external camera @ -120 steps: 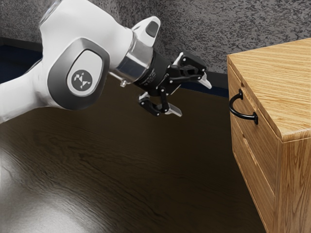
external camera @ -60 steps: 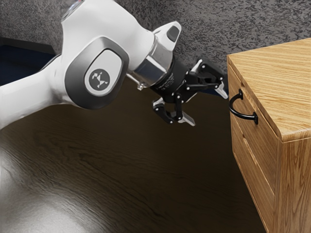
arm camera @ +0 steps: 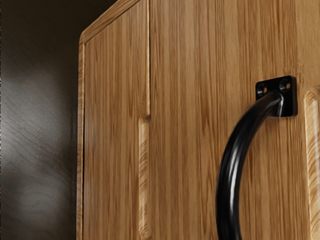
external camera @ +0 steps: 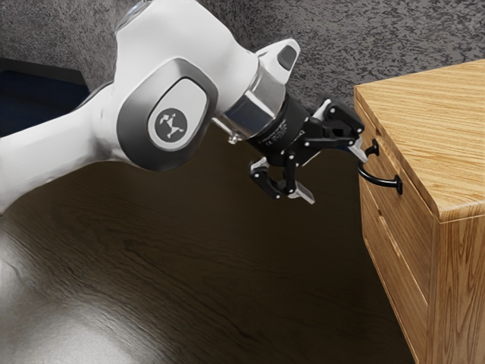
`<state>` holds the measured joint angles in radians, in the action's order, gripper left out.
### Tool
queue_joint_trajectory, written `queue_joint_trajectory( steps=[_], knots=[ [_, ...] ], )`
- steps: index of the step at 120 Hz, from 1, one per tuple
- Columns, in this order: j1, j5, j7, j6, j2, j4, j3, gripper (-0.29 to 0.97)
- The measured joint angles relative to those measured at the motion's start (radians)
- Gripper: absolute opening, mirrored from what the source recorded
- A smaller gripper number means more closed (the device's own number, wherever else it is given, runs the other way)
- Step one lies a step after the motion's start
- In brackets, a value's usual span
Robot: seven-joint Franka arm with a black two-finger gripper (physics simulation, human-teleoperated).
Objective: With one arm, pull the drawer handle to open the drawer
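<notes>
Drawer [arm camera: 200, 75] looks flush, nothing pulled yet; my claw [external camera: 335, 174] hangs spread apart just beside the black handle [external camera: 379, 182], not gripping it. Clamping and pulling are left.

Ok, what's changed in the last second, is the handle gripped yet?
The arm swung toward the exterior view's right, carrying the gripper up to the handle; its upper finger now sits by the handle's upper end. The fingers are spread, nothing gripped. The drawer looks flush and shut as before, and the cabinet has not moved.
</notes>
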<state>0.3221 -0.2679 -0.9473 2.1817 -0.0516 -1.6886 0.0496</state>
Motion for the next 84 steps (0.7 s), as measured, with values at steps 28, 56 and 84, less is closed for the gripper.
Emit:
queue_joint_trajectory(
  steps=[28, 56, 84],
  knots=[
    [-0.006, 0.000, -0.004, -0.002, 0.019, 0.012, 0.002, 0.68],
    [-0.021, -0.002, -0.005, -0.003, 0.053, 0.048, 0.003, 0.68],
    [-0.035, -0.002, -0.006, -0.004, 0.054, 0.047, 0.003, 0.68]
  ],
)
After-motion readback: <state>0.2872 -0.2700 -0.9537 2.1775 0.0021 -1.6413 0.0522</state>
